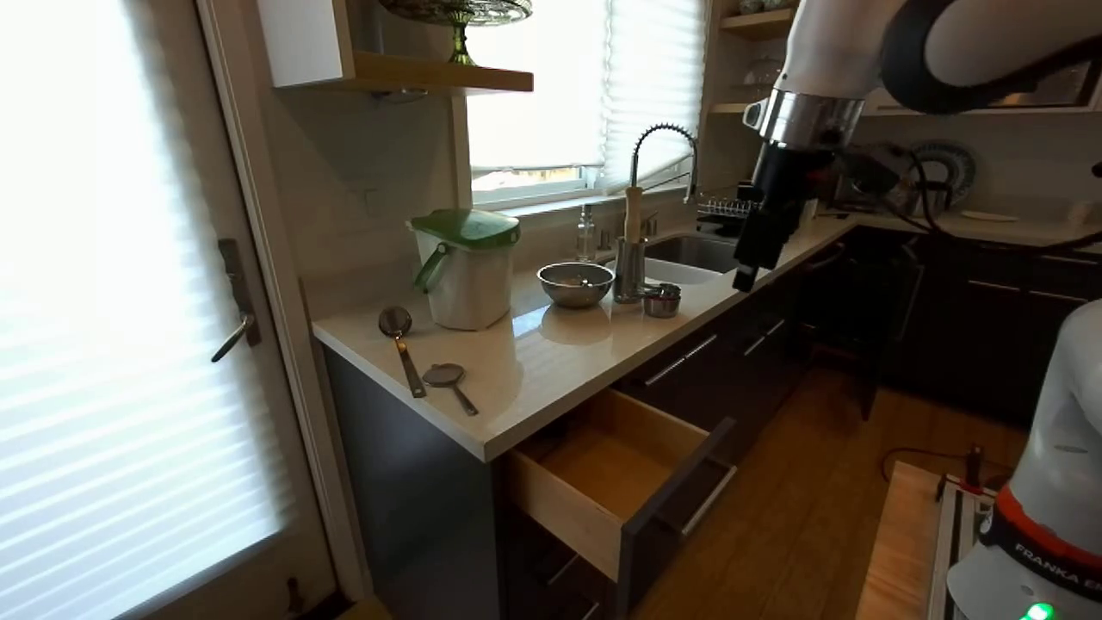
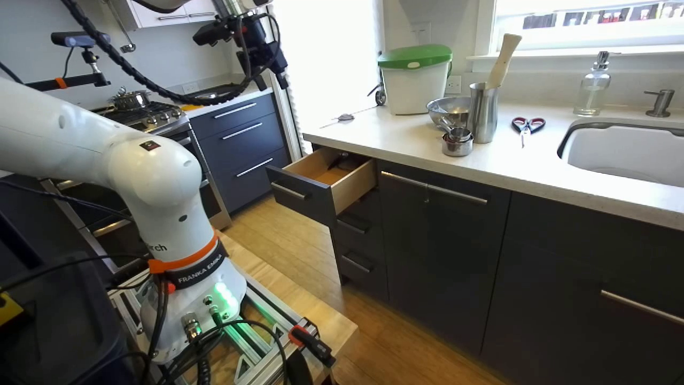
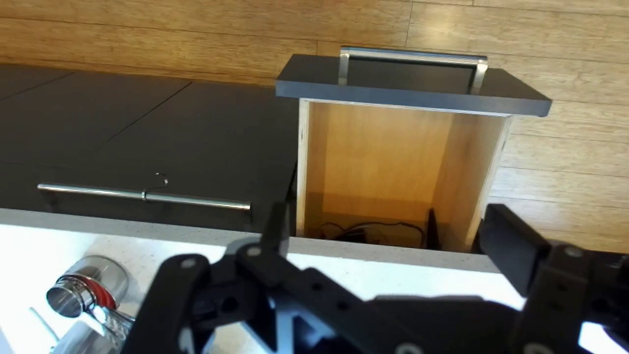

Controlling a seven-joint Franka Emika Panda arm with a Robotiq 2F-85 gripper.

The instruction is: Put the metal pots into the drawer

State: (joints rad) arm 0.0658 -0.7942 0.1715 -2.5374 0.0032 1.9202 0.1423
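Note:
The wide shiny steel bowl [image 1: 575,288] stands upright on the counter in both exterior views [image 2: 443,109]; in the wrist view I cannot make it out. The small steel pot, a stack of cup-sized vessels with handles [image 1: 661,301], stands near the counter's front edge [image 2: 457,144], and at the lower left of the wrist view [image 3: 88,290]. The drawer [image 1: 568,508] is pulled out, its dark front panel [image 2: 299,200] facing the room; its wood floor [image 3: 378,162] shows bare at the front. My gripper [image 3: 393,231] is open and empty, high above the counter edge by the drawer [image 1: 747,271] [image 2: 272,83].
A tall steel cylinder [image 2: 483,115] with a wooden-handled tool stands beside the bowl and cups. A green-lidded bin [image 1: 469,275], a ladle [image 1: 405,349] and a strainer [image 1: 446,376] are on the counter, with scissors [image 2: 527,126] near the sink [image 2: 630,155]. Dark cables [image 3: 363,227] lie at the drawer's back.

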